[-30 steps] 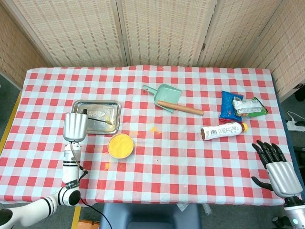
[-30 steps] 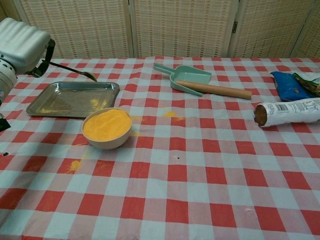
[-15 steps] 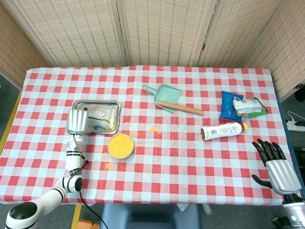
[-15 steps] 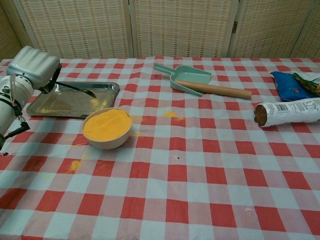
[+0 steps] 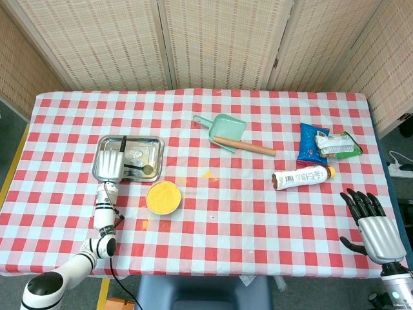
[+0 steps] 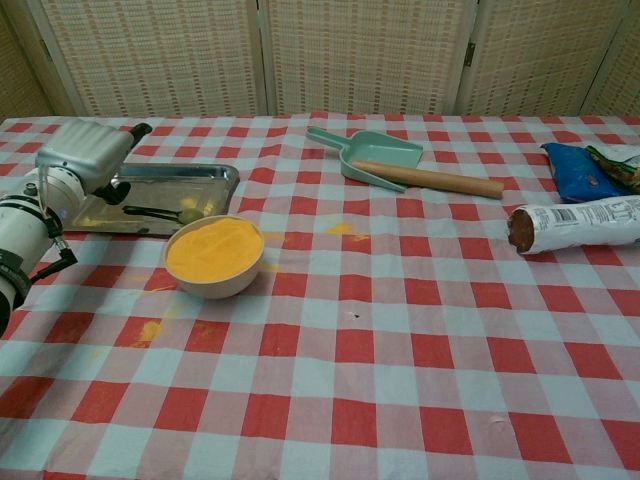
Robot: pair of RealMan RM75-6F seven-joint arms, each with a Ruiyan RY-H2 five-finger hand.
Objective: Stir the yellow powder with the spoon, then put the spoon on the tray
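A metal spoon [image 5: 138,169] [image 6: 165,213] lies flat in the steel tray [image 5: 149,144] [image 6: 210,178], its bowl end toward the tray's right side. My left hand [image 5: 110,165] [image 6: 88,160] hovers over the tray's left part, one finger stretched out, with the spoon's handle end just beside its fingers; I see no grip on it. The white bowl of yellow powder [image 5: 163,197] [image 6: 213,255] stands just in front of the tray's right corner. My right hand [image 5: 375,227] hangs off the table's near right corner, fingers spread and holding nothing; it does not show in the chest view.
A green scoop with a wooden rolling pin resting on it lies at mid-table, a bottle on its side [image 5: 302,176] [image 6: 578,224] and snack packets [image 5: 326,143] to the right. Spilled yellow powder marks the cloth [image 5: 206,173] [image 6: 148,329].
My left hand came down from above the tray to its left part, bringing the spoon with it. The spoon went from hanging over the tray to lying flat in it.
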